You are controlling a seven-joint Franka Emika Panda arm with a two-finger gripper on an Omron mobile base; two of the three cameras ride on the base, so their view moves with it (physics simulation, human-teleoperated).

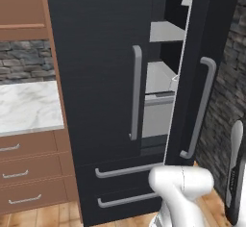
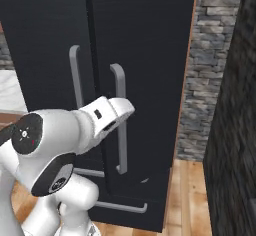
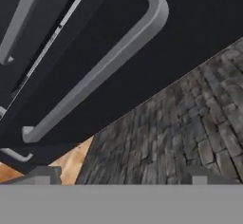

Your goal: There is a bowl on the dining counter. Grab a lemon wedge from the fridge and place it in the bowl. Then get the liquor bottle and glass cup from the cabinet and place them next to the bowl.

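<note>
The tall black fridge (image 1: 96, 77) stands right in front of me. Its left door is shut and its right door (image 1: 211, 53) stands ajar, so grey shelves (image 1: 161, 77) show in the gap. In the hand view my gripper (image 3: 122, 176) is open, with its two tips wide apart and nothing between them. It looks at the right door's long grey handle (image 3: 95, 71) from close by, without touching it. The right base view shows my hand (image 2: 111, 114) just in front of that handle (image 2: 120, 120). The lemon wedge, bowl, liquor bottle and glass cup are out of view.
Left of the fridge runs a marble worktop (image 1: 29, 108) over brown drawers with silver handles (image 1: 17, 174), with a brown wooden unit (image 1: 21, 9) above. A grey stone wall (image 2: 202, 80) flanks the fridge's right side. A dark blurred surface (image 2: 235, 140) stands close on my right.
</note>
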